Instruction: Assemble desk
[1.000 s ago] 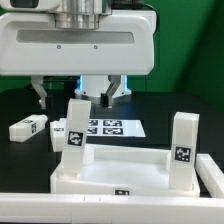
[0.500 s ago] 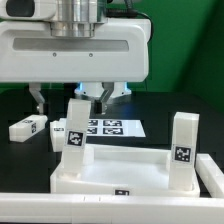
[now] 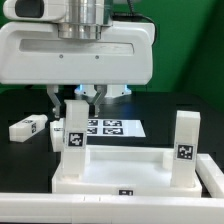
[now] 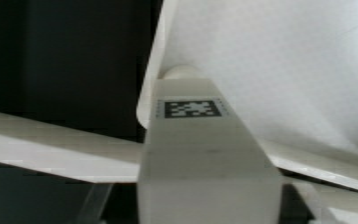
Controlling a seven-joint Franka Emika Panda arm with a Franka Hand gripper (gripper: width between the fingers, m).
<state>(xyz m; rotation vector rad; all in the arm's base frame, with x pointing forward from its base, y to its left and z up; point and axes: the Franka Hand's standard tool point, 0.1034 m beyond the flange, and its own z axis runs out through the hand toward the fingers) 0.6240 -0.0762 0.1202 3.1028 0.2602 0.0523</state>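
Observation:
The desk top (image 3: 120, 172) is a white rimmed tray lying near the front of the table. One white block leg (image 3: 75, 135) stands upright on its corner at the exterior view's left, and a second leg (image 3: 184, 135) stands at the right. My gripper (image 3: 76, 103) hangs over the left leg, a dark finger on each side of its top end. In the wrist view that tagged leg (image 4: 202, 150) fills the space between my gripper (image 4: 206, 215) jaws. A thin dark finger shows on each side, and the jaws are closed on the leg. The desk top (image 4: 282, 60) lies behind it.
Two loose white legs (image 3: 28, 127) (image 3: 57, 133) lie on the black table at the exterior view's left. The marker board (image 3: 108, 127) lies flat behind the desk top. A white ledge (image 3: 110, 208) runs along the front edge.
Both fingers have drawn in from wide apart to close beside the left leg's top. The gripper body has shifted slightly down. The left leg has straightened, and the desk top and its legs have shifted slightly right.

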